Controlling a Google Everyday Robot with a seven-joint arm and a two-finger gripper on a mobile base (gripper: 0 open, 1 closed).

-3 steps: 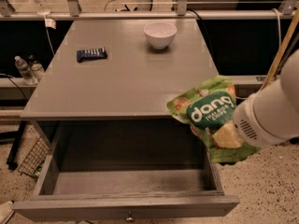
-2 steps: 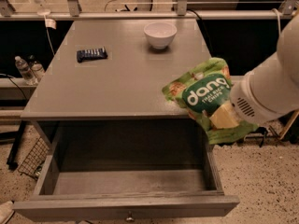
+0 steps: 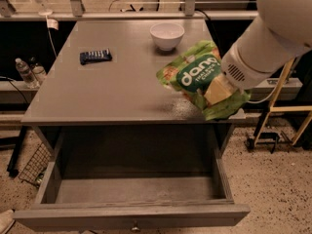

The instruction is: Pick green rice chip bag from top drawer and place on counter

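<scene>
The green rice chip bag [image 3: 195,74], light green with a dark green "dang" label, hangs above the right part of the counter [image 3: 117,89]. My gripper [image 3: 218,89] comes in from the upper right and is shut on the bag's right side; a pale finger presses on the pouch. The bag casts a shadow on the counter below it. The top drawer [image 3: 131,213] is pulled out below the counter's front edge, and its inside shows nothing in it. Its small knob shows on the front panel.
A white bowl [image 3: 167,35] stands at the back of the counter, just behind the bag. A small dark blue flat packet [image 3: 95,56] lies at the back left. Water bottles [image 3: 30,71] stand on a low shelf at left. A yellow frame [image 3: 285,111] stands at right.
My gripper has carried the bag up and to the left, from beside the counter's right front corner to over the counter's right part.
</scene>
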